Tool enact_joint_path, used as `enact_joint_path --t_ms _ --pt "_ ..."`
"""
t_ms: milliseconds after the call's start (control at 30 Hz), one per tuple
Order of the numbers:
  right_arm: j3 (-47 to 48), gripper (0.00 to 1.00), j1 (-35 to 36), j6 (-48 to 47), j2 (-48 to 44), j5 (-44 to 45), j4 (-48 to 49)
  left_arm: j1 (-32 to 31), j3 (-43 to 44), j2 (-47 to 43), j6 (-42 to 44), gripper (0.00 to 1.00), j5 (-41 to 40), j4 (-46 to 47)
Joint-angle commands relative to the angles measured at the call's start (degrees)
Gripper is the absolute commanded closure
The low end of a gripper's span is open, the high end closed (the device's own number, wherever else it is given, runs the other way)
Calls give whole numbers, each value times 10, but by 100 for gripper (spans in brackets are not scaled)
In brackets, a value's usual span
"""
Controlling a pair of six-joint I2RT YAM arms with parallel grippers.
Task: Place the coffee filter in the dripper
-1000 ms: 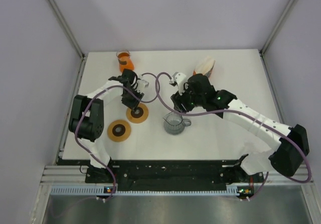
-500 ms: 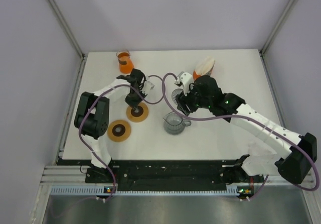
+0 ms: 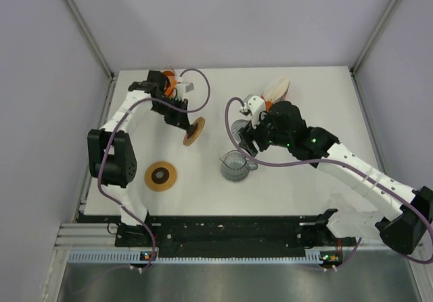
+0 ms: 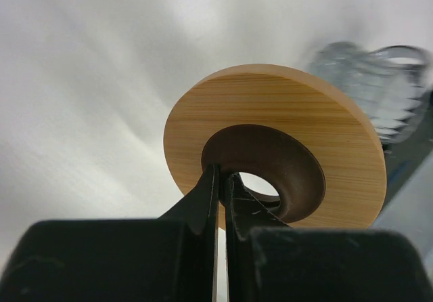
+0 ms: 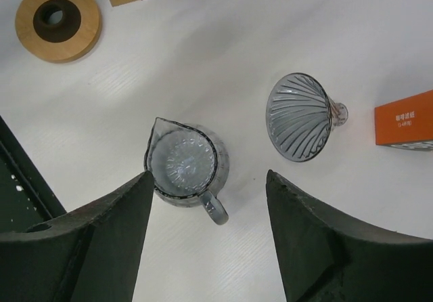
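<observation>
Nearest, at the lower left of the top view, a flat wooden ring (image 3: pixel 161 176) lay on the table (image 3: pixel 318 105). At centre stood the glass server (image 5: pixel 183 163), and we found the right gripper (image 5: pixel 208 180) above it, fingers spread wide and empty. Just beyond, the ribbed glass dripper (image 5: pixel 301 116) lay on its side. Left of centre, the left gripper (image 4: pixel 220 183) was clamped on the inner edge of a tilted wooden ring (image 4: pixel 284 133). The coffee filter (image 3: pixel 277 87) sat in its orange pack at upper centre. We judged this a preparation step. The next move called for handing the tilted ring to the right gripper.
</observation>
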Motion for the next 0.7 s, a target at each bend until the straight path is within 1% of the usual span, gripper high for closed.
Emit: enact_joint_path --t_ms 0,100,167,233,267,367,433,500,567,633,667 --pt "46 30 4 -6 2 -30 24 0 60 -89 -33 100 286 -77" --pt "67 24 21 -7 2 -37 63 -1 60 -129 -65 100 341 -60" --pt "64 20 39 -7 1 -37 115 -1 43 -154 -97 100 386 -31" --pt "53 18 58 -10 6 -37 178 -3 20 -171 -149 100 440 17" --pt "53 17 68 -20 11 -40 200 -4 16 -177 -155 100 463 24" --pt "48 16 73 -34 21 -33 253 -9 9 -192 -171 100 481 23" --pt "40 16 74 -50 18 -34 274 -14 -5 -210 -175 100 487 40" --pt "34 15 71 -55 16 -54 305 -22 -37 -234 -203 100 485 88" --pt "34 15 71 -54 17 -85 325 -28 -77 -262 -274 100 486 172" --pt "35 15 71 -48 23 -91 339 -28 -109 -285 -344 100 495 257" --pt "37 16 71 -47 29 -86 340 -29 -121 -291 -362 100 501 278"
